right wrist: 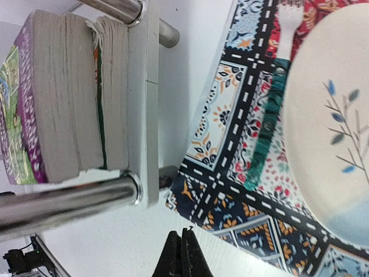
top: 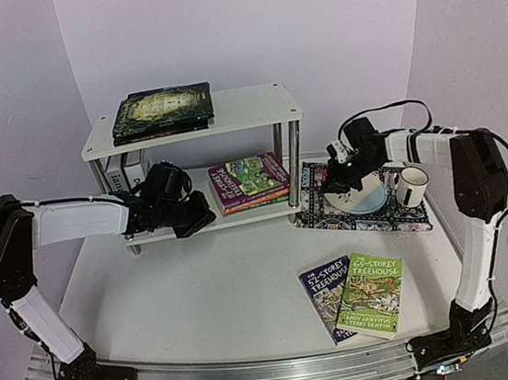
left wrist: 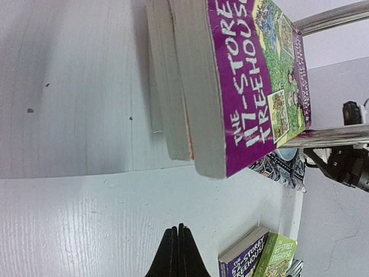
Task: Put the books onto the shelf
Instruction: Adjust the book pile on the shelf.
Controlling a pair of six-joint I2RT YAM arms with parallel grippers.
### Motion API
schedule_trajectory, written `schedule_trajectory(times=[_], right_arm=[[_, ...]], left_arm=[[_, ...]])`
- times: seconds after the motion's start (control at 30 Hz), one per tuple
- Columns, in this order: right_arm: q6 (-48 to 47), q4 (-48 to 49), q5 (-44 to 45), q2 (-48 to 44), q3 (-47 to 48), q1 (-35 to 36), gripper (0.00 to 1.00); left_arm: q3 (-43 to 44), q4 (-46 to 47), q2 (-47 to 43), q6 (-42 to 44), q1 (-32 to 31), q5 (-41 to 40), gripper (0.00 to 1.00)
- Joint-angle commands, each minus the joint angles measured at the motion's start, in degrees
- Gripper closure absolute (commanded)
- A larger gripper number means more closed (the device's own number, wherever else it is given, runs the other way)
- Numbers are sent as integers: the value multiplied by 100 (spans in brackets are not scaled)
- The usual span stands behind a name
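**Collecting the two loose books [top: 354, 298] from the desk [top: 202, 294]**

Two Treehouse paperbacks were seen lying flat near the front right of the desk, well apart from the shelf [top: 253, 107]. The green book [top: 373, 298] appeared to overlap the edge of the purple book [top: 325, 292]. Other books were already shelved: a dark stack [top: 163, 111] on the top board and a colourful stack [top: 248, 181] on the lower one.

Both grippers were found pressed together and empty. The left gripper [left wrist: 179, 236] was held at the front edge of the lower board, just beside the colourful stack. The right gripper [right wrist: 183, 239] was hung over the mat [top: 369, 220], near the plate [top: 366, 197] and the mug [top: 411, 185].

The right arm was judged better placed for the pair. Its fingers would have to be parted before any descent. The green book should probably be taken first, since it seemed to lie uppermost. Little is offered by a flat cover, so an outer edge should be sought and gripped across the thickness. The swing away from the mat should be kept high enough that the mug is not clipped. Free room was judged to be on the right of the top board.
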Motion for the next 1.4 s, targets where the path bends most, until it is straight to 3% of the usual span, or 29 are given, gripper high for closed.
schedule_trajectory(times=[0.0, 0.3, 0.6, 1.0, 1.23, 1.37], right_arm=[[-198, 71, 705, -996, -817, 153, 100], [-516, 1367, 1866, -2217, -2366, 1780, 100], [-1212, 2481, 2162, -2099, -2718, 2806, 100], [-2611, 2393, 1623, -1344, -2085, 3011, 91], [-2955, 2274, 1278, -1052, -1643, 3024, 100], [-3168, 2290, 1383, -1178, -1759, 3025, 100]], left_arm=[[-324, -31, -608, -82, -20, -352, 100], [-1202, -65, -1736, -185, -214, -679, 100], [-2155, -658, -3276, 6, -180, -1527, 96], [-2989, -685, -4489, 426, -170, -1948, 79], [-3157, -681, -4672, 450, -170, -2140, 78], [-3240, -677, -4686, 442, -169, -2182, 78]])
